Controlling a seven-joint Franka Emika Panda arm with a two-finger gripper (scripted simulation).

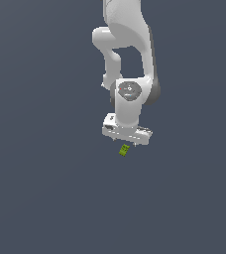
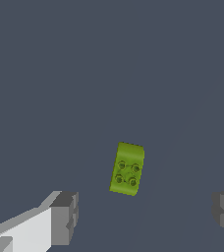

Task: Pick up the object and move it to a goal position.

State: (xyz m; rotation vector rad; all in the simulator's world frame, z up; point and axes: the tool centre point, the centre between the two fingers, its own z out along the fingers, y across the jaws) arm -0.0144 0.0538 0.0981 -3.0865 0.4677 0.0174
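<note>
The object point(image 1: 124, 150) is a tiny yellow-green rectangular block lying on the dark grey floor, just below the white gripper point(image 1: 127, 141) in the exterior view. In the wrist view the object point(image 2: 127, 169) shows several small studs on its top face and lies flat, a little beyond the line between the two grey fingertips point(image 2: 65, 218). The gripper point(image 2: 144, 215) is open wide, with nothing between its fingers, and hangs above the block without touching it. In the exterior view the fingertips show just below the hand.
The white arm point(image 1: 127, 54) comes down from the top of the exterior view. A plain dark grey surface point(image 1: 45, 188) lies all around the block.
</note>
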